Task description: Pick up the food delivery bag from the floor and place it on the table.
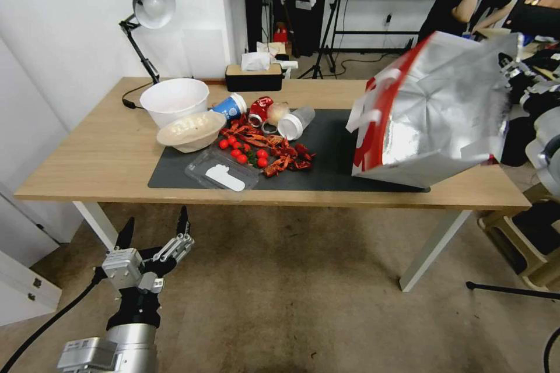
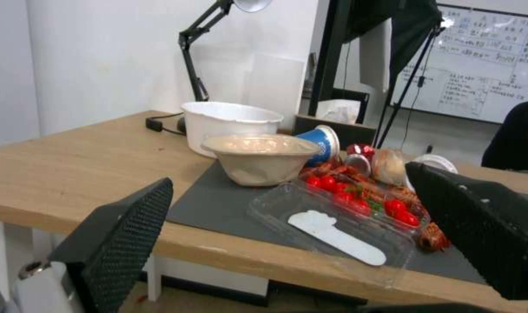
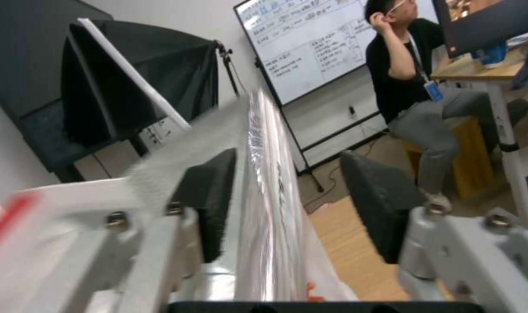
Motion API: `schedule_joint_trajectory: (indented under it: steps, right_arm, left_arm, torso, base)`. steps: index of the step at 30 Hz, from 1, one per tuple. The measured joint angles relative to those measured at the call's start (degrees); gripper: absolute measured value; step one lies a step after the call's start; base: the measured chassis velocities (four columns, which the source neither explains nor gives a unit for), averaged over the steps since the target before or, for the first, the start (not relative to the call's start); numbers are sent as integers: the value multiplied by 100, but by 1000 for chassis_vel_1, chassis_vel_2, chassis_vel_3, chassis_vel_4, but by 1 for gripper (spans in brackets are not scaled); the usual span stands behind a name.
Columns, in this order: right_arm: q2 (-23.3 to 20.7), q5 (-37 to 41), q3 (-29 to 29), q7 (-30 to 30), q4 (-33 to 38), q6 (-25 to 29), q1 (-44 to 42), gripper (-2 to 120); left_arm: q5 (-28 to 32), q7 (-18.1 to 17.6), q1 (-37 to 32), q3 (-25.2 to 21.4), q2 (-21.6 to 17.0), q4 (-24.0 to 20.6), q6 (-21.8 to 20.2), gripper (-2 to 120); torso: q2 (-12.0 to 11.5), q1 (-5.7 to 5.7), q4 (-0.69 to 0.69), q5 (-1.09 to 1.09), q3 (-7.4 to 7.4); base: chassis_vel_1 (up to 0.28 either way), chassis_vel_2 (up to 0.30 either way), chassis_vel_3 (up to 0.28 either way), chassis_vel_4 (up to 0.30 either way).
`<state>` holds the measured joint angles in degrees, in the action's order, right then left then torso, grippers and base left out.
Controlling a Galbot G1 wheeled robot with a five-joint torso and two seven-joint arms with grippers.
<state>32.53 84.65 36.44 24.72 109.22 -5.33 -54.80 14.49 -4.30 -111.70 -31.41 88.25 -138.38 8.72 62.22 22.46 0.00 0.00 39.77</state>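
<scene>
The food delivery bag (image 1: 434, 111) is on the table (image 1: 87, 157), at the right end, its base on the edge of the dark grey mat (image 1: 326, 157) and the bare wood beside it; it leans to one side with its foil-lined mouth open toward the camera, the red side and white strap handles facing the clutter. In the right wrist view the right gripper (image 3: 287, 204) straddles the bag's top edge with its pads spread: one pad lies against or just beside the foil wall, the other stands clear of it, so the claw is wide and grips nothing. Judged from this, the bag stands under its own weight and the tilt is a risk, since it could tip over on the mat. The left gripper (image 1: 153, 232) hangs low in front of the table's near edge above the carpeted floor (image 1: 303, 303), fingers wide apart and empty, well away from the bag. The middle of the mat is crowded: a beige bowl (image 1: 191, 130), a blue paper cup (image 1: 230, 106), a crushed red can (image 1: 259, 109), a tipped clear cup (image 1: 296, 123), crayfish shells (image 1: 268, 148), cherry tomatoes (image 1: 239, 151) and a clear plastic tray (image 1: 223, 172). These leave only the right end for the bag. A desk lamp (image 1: 149, 9) and a tissue box (image 1: 254, 74) stand along the far side.
</scene>
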Motion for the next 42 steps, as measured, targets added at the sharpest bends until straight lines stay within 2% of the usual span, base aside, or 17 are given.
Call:
schedule_joint_trajectory:
  steps: [1, 3, 4, 5, 7, 8, 11, 15, 28, 42]
  right_arm:
    - [-11, 11, 3, -21, 15, -11, -18, 55]
    - [-19, 18, 8, -39, 28, -17, -35, 57]
    - [-40, 23, 24, -73, 57, -35, -70, 65]
    - [-40, 23, 24, -73, 57, -35, -70, 65]
    - [-48, 42, 56, -102, 123, -111, -133, 77]
    - [-48, 42, 56, -102, 123, -111, -133, 77]
    - [-19, 29, 65, -107, 199, -172, -193, 90]
    - [13, 11, 65, -84, 270, -203, -229, 99]
    - [17, -130, 82, 16, 411, -367, -326, 100]
    - [58, -717, 158, -192, 780, -409, -573, 100]
  left_arm:
    - [-1, 1, 0, 2, 3, 0, 0, 100]
    - [-1, 4, 0, 3, 6, 0, 0, 100]
    - [-3, 15, -10, 8, 14, -11, -6, 100]
    - [-3, 15, -10, 8, 14, -11, -6, 100]
    - [-7, 27, -30, 10, 21, -32, -13, 100]
    - [-7, 27, -30, 10, 21, -32, -13, 100]
    - [-22, 27, -48, 9, 19, -48, -14, 100]
    - [-24, 19, -65, -4, 13, -53, 2, 100]
    - [-57, -49, -52, -77, 7, -115, 25, 100]
    - [-140, -20, -26, -68, 46, -130, -41, 100]
  torso:
    - [0, 0, 0, 0, 0]
    - [0, 0, 0, 0, 0]
    - [0, 0, 0, 0, 0]
    - [0, 0, 0, 0, 0]
    - [0, 0, 0, 0, 0]
    - [0, 0, 0, 0, 0]
    - [0, 0, 0, 0, 0]
    - [0, 0, 0, 0, 0]
    - [0, 0, 0, 0, 0]
    - [0, 0, 0, -1, 0]
  base:
    - [0, 0, 0, 0]
    - [0, 0, 0, 0]
    - [0, 0, 0, 0]
    - [0, 0, 0, 0]
    - [0, 0, 0, 0]
    - [0, 0, 0, 0]
    - [0, 0, 0, 0]
    - [0, 0, 0, 0]
    - [0, 0, 0, 0]
    - [0, 0, 0, 0]
